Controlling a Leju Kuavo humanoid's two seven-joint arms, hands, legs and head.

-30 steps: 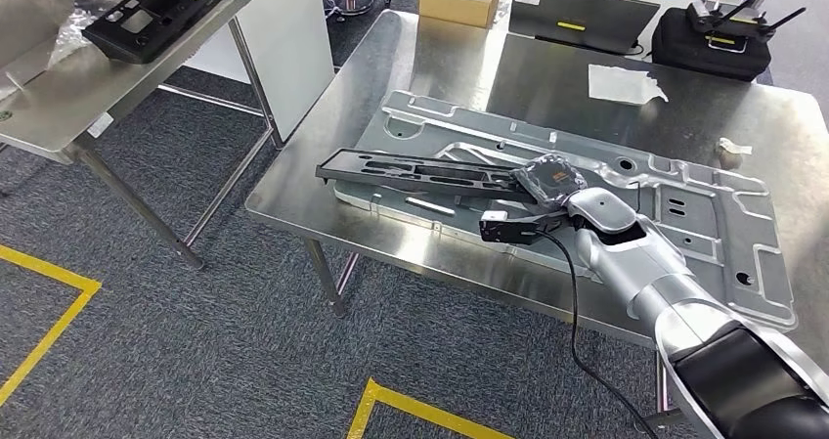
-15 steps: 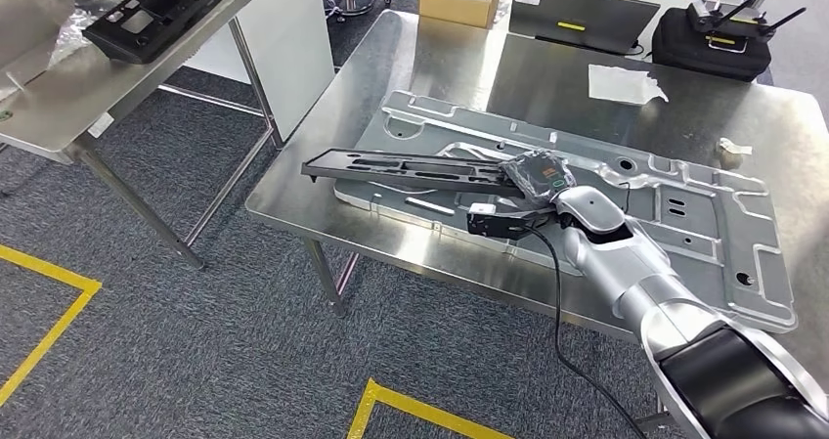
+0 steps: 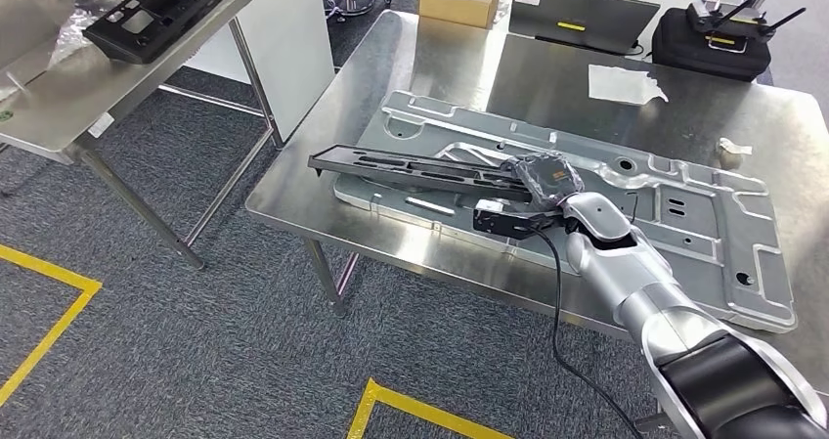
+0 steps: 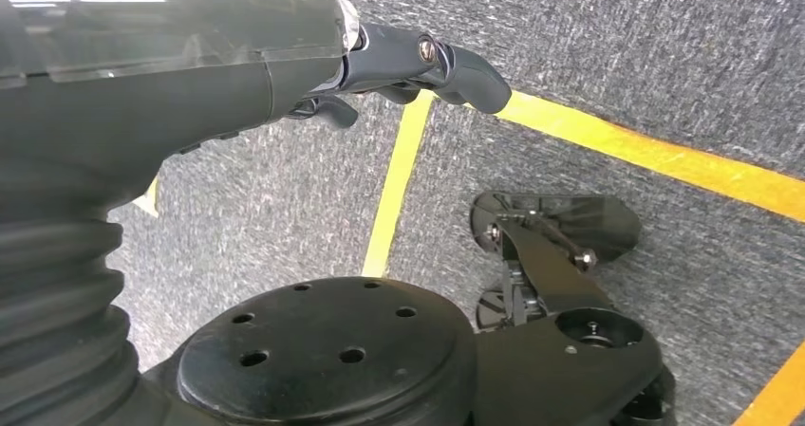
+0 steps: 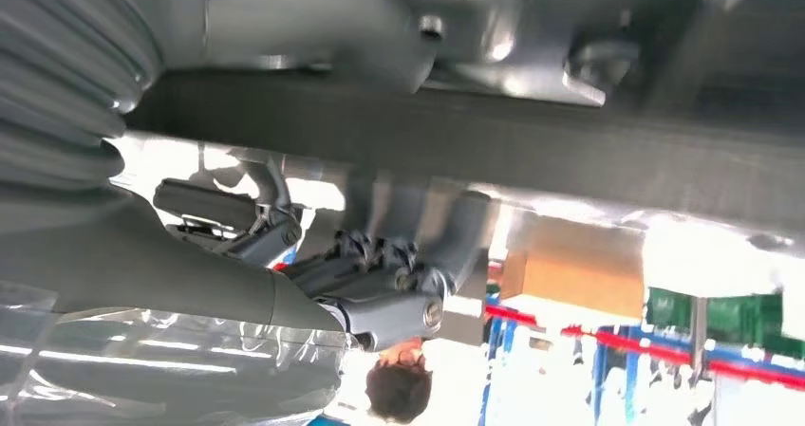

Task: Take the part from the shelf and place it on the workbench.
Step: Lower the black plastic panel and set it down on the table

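Part swings back over the workbench

Part [image 3: 415, 168] in my right hand [image 3: 547, 180]: a long, flat black plastic frame with slotted cut-outs, matte and stiff-looking, which I grip at its right end. It lies just left of the head view's centre, reaching left and slightly up from my hand, over the big pressed-metal panel [image 3: 723, 234] on the workbench [image 3: 440, 63]. Half a second ago its free tip sat lower and further left; now it has come back right and lifted a little, and my hand has shifted right with it. I read this as lining the part up before setting it down, so the placing looks close but not done. Whether the frame touches the panel I cannot tell.

In the right wrist view my fingers [image 5: 375, 260] curl against the dark bar [image 5: 456, 146], confirming the grasp. My left hand [image 4: 399, 61] hangs over grey carpet and yellow floor tape, fingers loosely curled around nothing.

The panel is silver with ribs, holes and raised edges; the bench beneath is brushed, reflective steel. At upper left a similar black part [image 3: 161, 9] rests on a steel shelf [image 3: 59, 97].
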